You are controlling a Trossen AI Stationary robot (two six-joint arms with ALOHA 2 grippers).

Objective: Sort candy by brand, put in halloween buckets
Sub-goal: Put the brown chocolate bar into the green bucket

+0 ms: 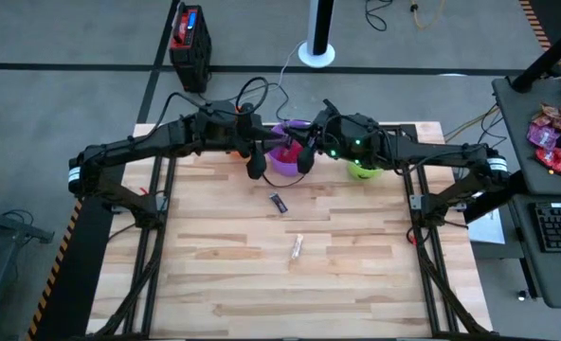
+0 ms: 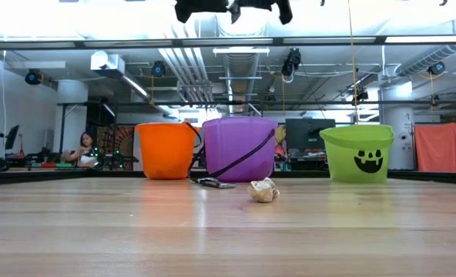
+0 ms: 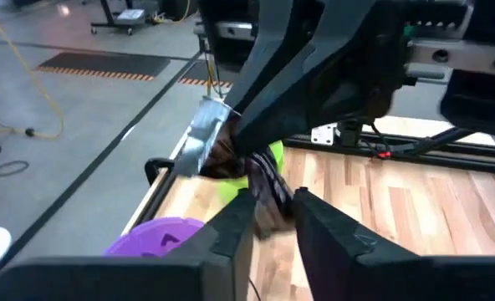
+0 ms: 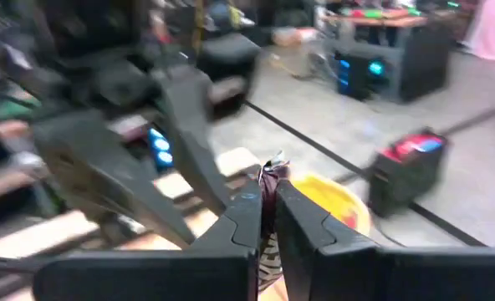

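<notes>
Both grippers meet above the purple bucket (image 1: 285, 161) at the table's far edge. My left gripper (image 1: 255, 169) (image 3: 273, 209) is opening and my right gripper (image 1: 304, 161) (image 4: 267, 205) is shut on one dark striped candy (image 3: 267, 191). In the low view the orange bucket (image 2: 166, 150), the purple bucket (image 2: 239, 148) and the green bucket (image 2: 357, 154) stand in a row. A dark candy (image 1: 278, 202) and a silver-white candy (image 1: 297, 247) lie flat on the table. In the high view the arms hide most of the orange bucket. My left gripper is letting go of the candy's dark striped body (image 3: 271, 201) between its two fingers, lifted clear above the buckets. My right gripper pinches the same candy between its shut fingers (image 4: 249, 209), closer to the silver twisted end (image 3: 204, 138), which sticks out past them; the striped body (image 4: 268, 255) hangs below.
The green bucket (image 1: 361, 170) stands under my right wrist. The near half of the wooden table (image 1: 214, 284) holds only the silver-white candy. A side table with red and pink bags (image 1: 555, 133) and a keyboard stands off to the right.
</notes>
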